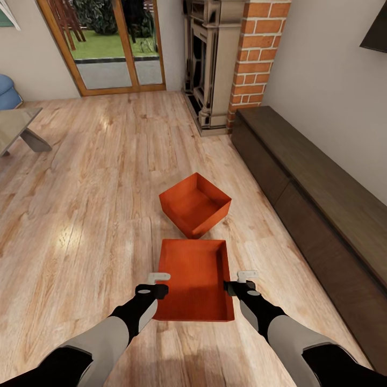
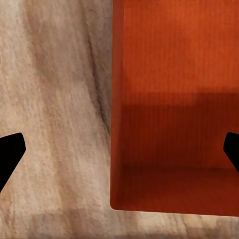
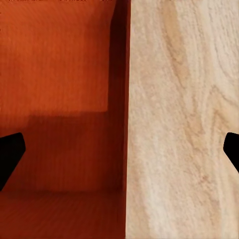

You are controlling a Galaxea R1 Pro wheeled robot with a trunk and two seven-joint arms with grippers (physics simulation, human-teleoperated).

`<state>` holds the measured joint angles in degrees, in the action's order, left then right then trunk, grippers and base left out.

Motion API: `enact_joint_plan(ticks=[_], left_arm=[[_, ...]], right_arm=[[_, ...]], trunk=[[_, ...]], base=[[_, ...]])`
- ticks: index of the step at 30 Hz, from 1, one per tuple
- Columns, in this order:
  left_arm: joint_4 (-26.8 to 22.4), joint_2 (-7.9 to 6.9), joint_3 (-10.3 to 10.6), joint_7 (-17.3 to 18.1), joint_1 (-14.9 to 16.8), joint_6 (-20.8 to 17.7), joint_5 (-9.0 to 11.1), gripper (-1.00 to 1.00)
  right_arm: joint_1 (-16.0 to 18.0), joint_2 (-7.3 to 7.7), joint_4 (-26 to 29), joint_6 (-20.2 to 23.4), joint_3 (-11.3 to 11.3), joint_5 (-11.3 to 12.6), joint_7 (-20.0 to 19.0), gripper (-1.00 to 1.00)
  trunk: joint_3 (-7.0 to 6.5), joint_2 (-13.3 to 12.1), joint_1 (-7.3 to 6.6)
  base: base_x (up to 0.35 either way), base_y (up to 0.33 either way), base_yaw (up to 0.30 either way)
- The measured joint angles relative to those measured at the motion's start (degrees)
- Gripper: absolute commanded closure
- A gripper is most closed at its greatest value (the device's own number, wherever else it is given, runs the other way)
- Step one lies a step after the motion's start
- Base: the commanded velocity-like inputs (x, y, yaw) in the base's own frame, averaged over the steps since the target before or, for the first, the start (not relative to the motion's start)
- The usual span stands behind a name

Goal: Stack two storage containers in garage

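Observation:
Two orange-red open-topped storage containers stand on the light wood plank floor of the living room. The nearer one [image 1: 196, 279] lies straight in front of me; the farther one [image 1: 194, 204] sits just behind it, turned at an angle. My left gripper [image 1: 157, 284] hovers open over the near container's left wall [image 2: 115, 124], one black fingertip [image 2: 10, 154] on each side of it. My right gripper [image 1: 241, 282] is open over the right wall [image 3: 124, 99] in the same way. The near container's inside [image 2: 174, 99] is empty. The garage is out of view.
A long low dark-wood cabinet [image 1: 322, 204] runs along the right wall. Behind it stand a red-brick column [image 1: 258, 54] and a fireplace [image 1: 207, 70]. A wood-framed glass door [image 1: 107, 48] is at the back, and a glass table [image 1: 16, 126] at the left.

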<state>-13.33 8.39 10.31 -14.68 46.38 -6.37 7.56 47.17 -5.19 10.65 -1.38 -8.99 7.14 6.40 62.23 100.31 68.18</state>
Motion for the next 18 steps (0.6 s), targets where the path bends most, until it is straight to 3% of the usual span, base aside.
enact_joint_plan(ticks=[9,18], left_arm=[[0.00,-0.01,0.00,0.00,0.02,0.31,-0.01,-1.00],[-0.08,-0.28,-0.02,0.00,0.00,0.35,-0.07,-1.00]], right_arm=[[0.00,-0.17,0.01,-0.31,0.01,0.08,0.00,-1.00],[0.00,-0.26,0.02,-0.52,-0.01,0.08,0.00,-1.00]], trunk=[[1.61,3.60,1.97],[1.62,3.61,1.98]], base=[[0.000,0.000,0.000],[0.000,0.000,0.000]])
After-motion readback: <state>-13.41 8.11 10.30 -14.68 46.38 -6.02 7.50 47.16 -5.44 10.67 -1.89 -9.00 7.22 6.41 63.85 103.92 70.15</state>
